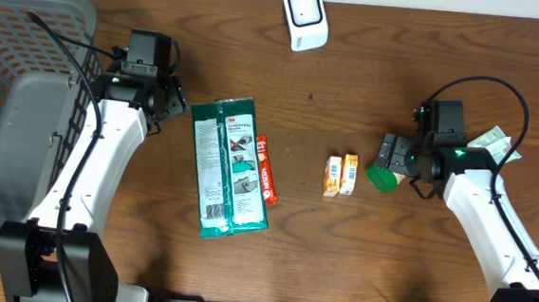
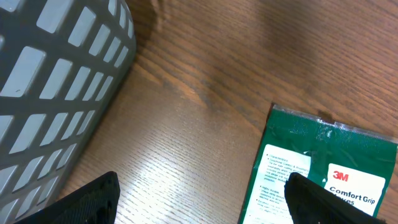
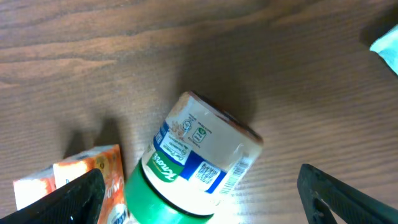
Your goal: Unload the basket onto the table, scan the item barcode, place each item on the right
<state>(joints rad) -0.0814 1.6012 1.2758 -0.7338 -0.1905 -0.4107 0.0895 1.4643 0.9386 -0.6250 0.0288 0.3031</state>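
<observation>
Right hand (image 3: 200,174): spread wide and pinching nothing. One finger stands on each side of the jar, and neither touches it.
Jar (image 3: 199,140): the item I take to be mine to scan. It lies on its side on the counter (image 3: 186,50) between my fingers, with the green lid (image 3: 146,196) towards me.
Barcode: a small striped patch on the blue band near the lid looks like it, though it is too small for me to be sure. It faces up and slightly to one side.
Step in hand: as I judge it, take hold of the jar so that it can be shown to the scanner.
How to grip: I close across the round body near its middle, with the pads clear of the striped patch. I squeeze evenly, because a jar lying down is likely to roll out from under a lopsided pinch.
Neighbours: the orange boxes (image 3: 84,180) sit just beside the lid; I cannot tell whether they touch it. I keep that finger tight to the jar so it does not knock them.
Scanner (image 1: 304,18): white, at the far edge of the counter and well apart from the jar. The patch should end up facing its dark window squarely.
Left hand (image 2: 202,186): also spread and empty. It hovers by the top edge of the green package (image 2: 323,174), with the grey basket (image 2: 50,93) near.
Risk: a label turned away from the window, or glare on the glossy wrap.
</observation>
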